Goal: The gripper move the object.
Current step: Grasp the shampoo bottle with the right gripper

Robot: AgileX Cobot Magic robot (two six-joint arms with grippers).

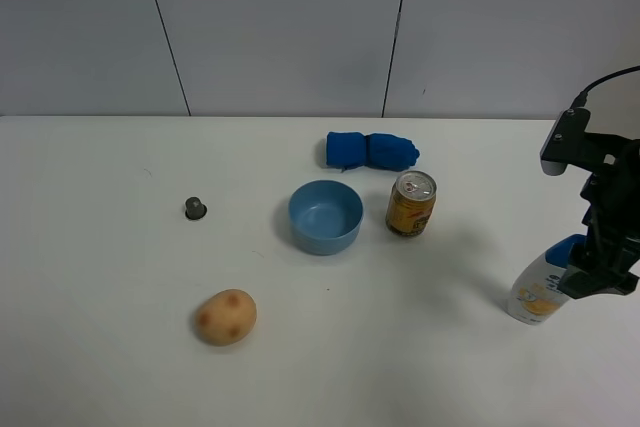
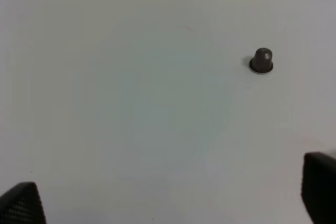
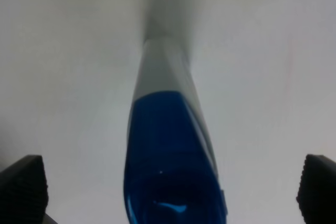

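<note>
Up high, the white shampoo bottle (image 1: pixel 538 292) stands at the right side of the table (image 1: pixel 120 297), with the right claw (image 1: pixel 598 280) at its top.

Left wrist: the left claw (image 2: pixel 170 198) is wide apart and holds nothing.

Right wrist: the right claw's fingers (image 3: pixel 21 187) are wide apart. The bottle is between them, not touched.

I think it should keep the bottle in the middle and squeeze slowly, so it won't tip.

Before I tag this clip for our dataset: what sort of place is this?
Probably a robotics lab test bench: a bare white table against a plain grey panel wall, unrelated props laid out (potato, blue bowl, yellow drink can), and the right gripper open at a shampoo bottle.
</note>
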